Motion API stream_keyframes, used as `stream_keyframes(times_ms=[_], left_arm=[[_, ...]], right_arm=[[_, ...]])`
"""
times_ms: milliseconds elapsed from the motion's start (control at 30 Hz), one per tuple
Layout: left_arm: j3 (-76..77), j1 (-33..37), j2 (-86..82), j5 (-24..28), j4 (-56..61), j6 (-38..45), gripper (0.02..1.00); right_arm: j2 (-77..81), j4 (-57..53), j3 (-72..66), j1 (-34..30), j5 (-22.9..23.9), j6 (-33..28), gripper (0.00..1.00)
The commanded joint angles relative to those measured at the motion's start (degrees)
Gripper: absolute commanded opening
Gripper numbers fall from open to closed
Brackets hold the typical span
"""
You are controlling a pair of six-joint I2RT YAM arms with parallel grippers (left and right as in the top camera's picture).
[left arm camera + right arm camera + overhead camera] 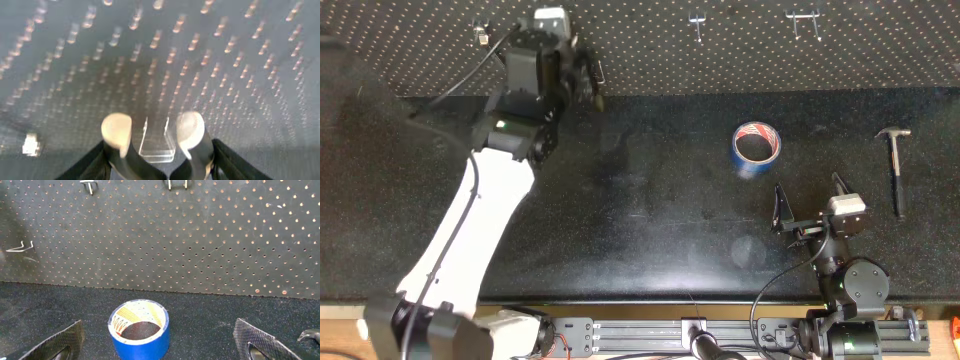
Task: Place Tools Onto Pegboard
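Left gripper (pixel 159 162): raised against the pegboard (pixel 225 60) at its left part. Its black fingers (pixel 95 162) are clamped from outside on a tool (pixel 190 131) with two dark arms and pale tips. The tips point at the board, and a clear hook (pixel 157 145) sits between them. Whether the tool touches the hook cannot be told. A small white clip (pixel 31 145) is on the board to one side.

Right gripper (pixel 810 200): well above the table (pixel 650 200), close to its own base, fingers wide apart, holding nothing.

Tape (pixel 757 148): blue roll, standing on end on the table, between the right gripper and the board, apart from both.

Hammer (pixel 895 170): lying flat on the table at the far right, head toward the board, well apart from the tape.

Two metal hooks (pixel 698 22) (pixel 805 22) are on the board's right part, both bare.
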Motion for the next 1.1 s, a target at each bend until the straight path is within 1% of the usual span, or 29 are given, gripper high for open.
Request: stream_keyframes(times_ms=[33,67,167,433,633,700,867,1000,1100], left_arm=[[0.31,0.02,5.77,-0.70,14.03,8.39,0.027],[0.31,0.02,6.69,-0.68,15.96,8.66,0.027],[0.31,0.13,7.85,-0.72,17.77,13.11,0.025],[0.31,1.62,7.85,-0.55,25.73,13.31,0.027],[0.35,2.71,7.69,-0.66,29.29,13.49,0.027],[0.35,3.08,6.64,-0.48,28.35,13.49,0.027],[0.35,3.13,3.65,0.04,21.20,13.00,0.027],[0.35,3.13,1.22,2.80,14.47,12.39,0.025],[0.35,3.13,0.57,3.67,14.40,12.39,0.027]], right_arm=[[-0.42,-0.35,-0.15,0.48,0.07,0.44,0.976],[-0.42,-0.35,-0.15,0.48,0.07,0.44,0.976],[-0.42,-0.35,-0.13,0.48,0.07,0.44,0.976],[-0.42,-0.35,-0.15,0.48,0.07,0.44,0.976],[-0.42,-0.35,-0.15,0.48,0.07,0.44,0.976],[-0.42,-0.35,-0.15,0.48,0.07,0.44,0.976],[-0.42,-0.35,-0.13,0.48,0.07,0.44,0.976],[-0.42,-0.35,-0.15,0.48,0.07,0.44,0.976],[-0.42,-0.35,-0.13,0.48,0.07,0.44,0.976]])
